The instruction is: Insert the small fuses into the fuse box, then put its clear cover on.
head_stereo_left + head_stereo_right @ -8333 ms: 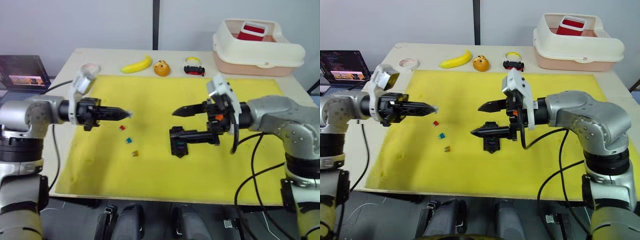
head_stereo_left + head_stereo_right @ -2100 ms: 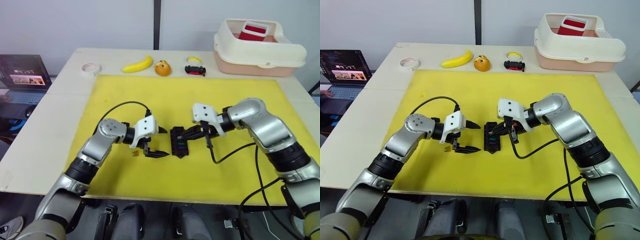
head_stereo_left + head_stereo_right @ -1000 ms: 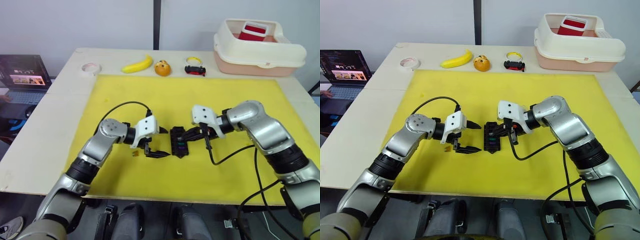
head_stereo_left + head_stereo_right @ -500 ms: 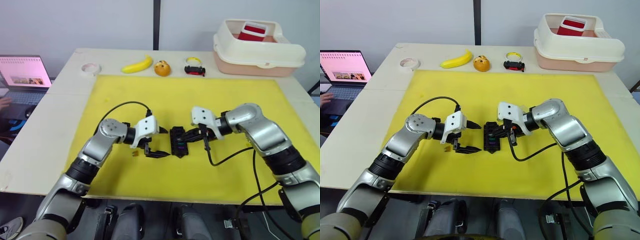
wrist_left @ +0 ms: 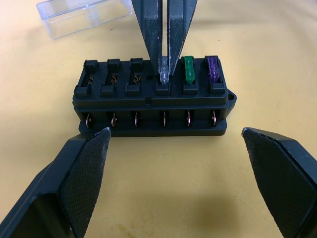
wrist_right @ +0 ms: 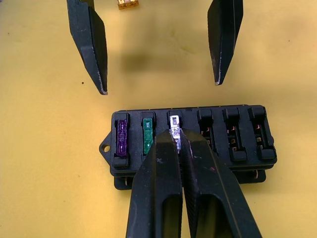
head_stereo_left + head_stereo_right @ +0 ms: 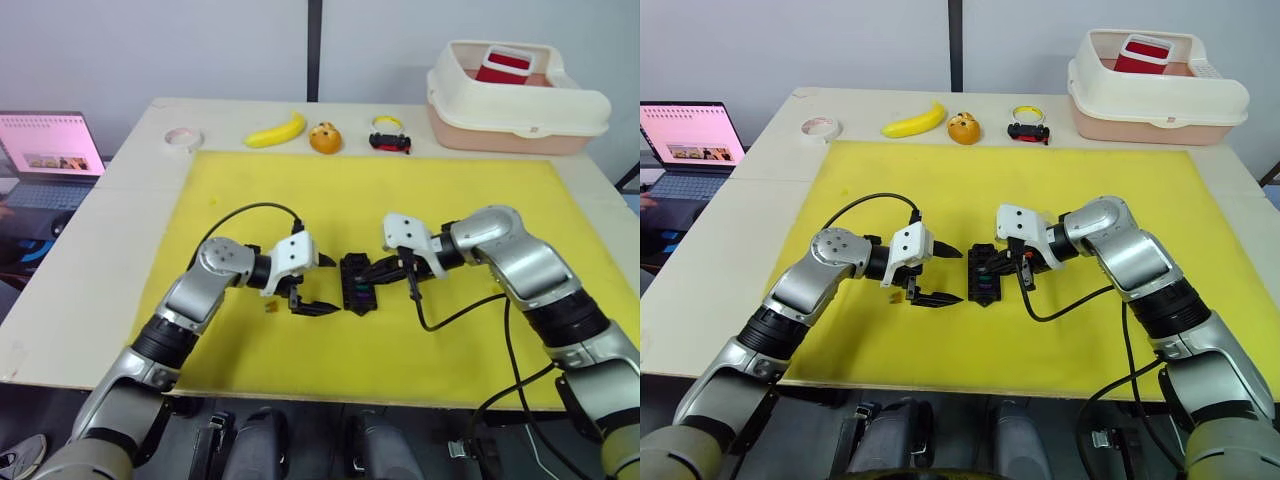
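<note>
Surface: yellow mat [image 7: 300, 190] is covering most of a pale table [image 7: 130, 190], and your fuse box [image 7: 357, 283] is lying near the mat's middle, between the two grippers.
Room: a plain grey wall is standing behind the table; a laptop [image 7: 50, 145] is glowing off the table's left edge.
Far edge: you are seeing a tape roll [image 7: 182, 136], a banana [image 7: 277, 129], an orange toy [image 7: 323, 137], a black-and-red toy car [image 7: 390, 141] and a cream bin [image 7: 515, 100] with a red item inside.
Right gripper [image 6: 177, 141]: its fingers are pressing together on a grey fuse [image 6: 174, 122], which is sitting in the third slot along from the box's mounting tab.
Left gripper [image 7: 308, 287]: its jaws are spread wide, holding nothing, just beside the box on its left.
Seated fuses: a purple fuse [image 6: 122, 139] and a green fuse [image 6: 147, 137] are standing in the two slots beside the grey one; three slots in that row are showing bare contacts.
Loose fuse: an amber fuse [image 7: 268, 307] is lying on the mat just beside the left gripper.
Clear cover [image 5: 81, 17]: it is resting on the mat near the box, on the far side from the left wrist camera, apart from it.
Change: half a second on, you are seeing both arms and the box where they were; eight seconds ago both grippers were raised above the mat.
Writing: the grey fuse's top is reading "25".
</note>
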Controlling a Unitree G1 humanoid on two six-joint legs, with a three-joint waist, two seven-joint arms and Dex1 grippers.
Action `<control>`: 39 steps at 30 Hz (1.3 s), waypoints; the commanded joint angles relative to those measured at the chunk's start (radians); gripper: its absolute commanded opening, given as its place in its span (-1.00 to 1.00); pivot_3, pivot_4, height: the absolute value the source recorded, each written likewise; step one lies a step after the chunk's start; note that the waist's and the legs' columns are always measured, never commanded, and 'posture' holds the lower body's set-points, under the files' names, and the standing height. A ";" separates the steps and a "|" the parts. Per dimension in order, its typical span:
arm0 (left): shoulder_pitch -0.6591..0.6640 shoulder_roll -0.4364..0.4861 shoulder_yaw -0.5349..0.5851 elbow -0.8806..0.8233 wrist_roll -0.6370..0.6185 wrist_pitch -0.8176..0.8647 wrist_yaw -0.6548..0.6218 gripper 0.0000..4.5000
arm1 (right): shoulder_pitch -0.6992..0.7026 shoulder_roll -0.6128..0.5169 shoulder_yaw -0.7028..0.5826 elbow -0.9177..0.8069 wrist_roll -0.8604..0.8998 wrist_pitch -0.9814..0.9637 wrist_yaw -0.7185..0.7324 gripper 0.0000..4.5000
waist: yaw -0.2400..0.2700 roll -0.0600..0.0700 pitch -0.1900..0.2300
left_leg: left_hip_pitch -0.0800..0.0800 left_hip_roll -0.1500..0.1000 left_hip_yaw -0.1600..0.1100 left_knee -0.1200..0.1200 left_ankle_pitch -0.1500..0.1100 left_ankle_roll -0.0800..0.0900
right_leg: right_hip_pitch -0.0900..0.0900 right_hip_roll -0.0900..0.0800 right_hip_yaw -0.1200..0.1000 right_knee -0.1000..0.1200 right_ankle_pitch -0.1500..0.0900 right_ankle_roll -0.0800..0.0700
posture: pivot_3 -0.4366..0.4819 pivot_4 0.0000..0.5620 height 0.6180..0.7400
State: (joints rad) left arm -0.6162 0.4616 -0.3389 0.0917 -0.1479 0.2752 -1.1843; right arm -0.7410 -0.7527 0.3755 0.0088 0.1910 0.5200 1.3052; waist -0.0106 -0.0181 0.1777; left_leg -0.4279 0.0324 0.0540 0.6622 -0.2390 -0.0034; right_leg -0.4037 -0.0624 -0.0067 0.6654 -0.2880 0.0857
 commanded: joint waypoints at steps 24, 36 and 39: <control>0.002 0.000 0.004 -0.041 -0.005 -0.004 0.006 1.00 | -0.036 0.024 -0.031 0.018 -0.012 0.011 -0.005 -0.58 | 0.000 0.000 0.000 | 0.000 0.000 0.000 0.000 0.000 0.000 | 0.000 0.000 0.000 0.000 0.000 0.000 | -0.05 -0.47 1.00; -0.005 -0.002 0.003 -0.032 -0.002 -0.011 0.004 1.00 | -0.080 0.037 -0.114 0.006 0.087 0.123 0.006 -0.58 | 0.000 0.000 0.000 | 0.000 0.000 0.000 0.000 0.000 0.000 | 0.000 0.000 0.000 0.000 0.000 0.000 | -0.05 -0.47 1.00; -0.004 0.001 0.005 -0.032 -0.002 -0.011 0.004 1.00 | -0.062 0.039 -0.131 0.004 0.097 0.116 -0.001 -0.83 | 0.000 0.000 0.000 | 0.000 0.000 0.000 0.000 0.000 0.000 | 0.000 0.000 0.000 0.000 0.000 0.000 | -0.05 -0.47 1.00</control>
State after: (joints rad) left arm -0.6124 0.4597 -0.3390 0.0877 -0.1476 0.2749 -1.1783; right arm -0.7978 -0.7183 0.2838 0.0317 0.2636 0.6422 1.3093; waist -0.0107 -0.0180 0.1777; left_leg -0.4281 0.0324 0.0542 0.6621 -0.2391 -0.0032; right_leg -0.4042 -0.0627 -0.0066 0.6653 -0.2880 0.0857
